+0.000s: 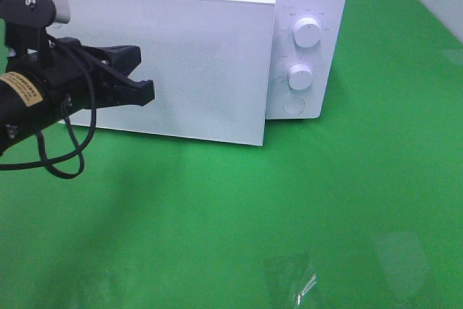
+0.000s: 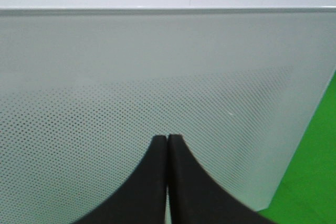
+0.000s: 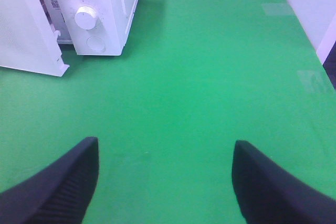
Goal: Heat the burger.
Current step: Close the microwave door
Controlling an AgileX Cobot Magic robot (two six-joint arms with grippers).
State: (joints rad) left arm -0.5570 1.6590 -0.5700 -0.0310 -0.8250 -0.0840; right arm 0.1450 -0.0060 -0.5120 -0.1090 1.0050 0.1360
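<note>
The burger is out of view in every frame. A white microwave [image 1: 307, 5] stands at the back of the green table, its perforated white door [image 1: 195, 63] swung slightly ajar at the knob side. My left gripper [image 1: 148, 92] is shut with nothing in it, its black fingertips close in front of the door's left half. The left wrist view shows the shut gripper [image 2: 167, 140] pointing at the door panel [image 2: 157, 66]. My right gripper [image 3: 165, 145] hangs open and empty over bare green table, well away from the microwave [image 3: 105, 9].
Two white knobs [image 1: 307, 32] [image 1: 299, 76] and a round button [image 1: 293, 105] sit on the microwave's right panel. The door's free edge [image 3: 58, 66] with its latch hooks sticks out over the green table [image 1: 289, 208]. A white wall borders the table's far right.
</note>
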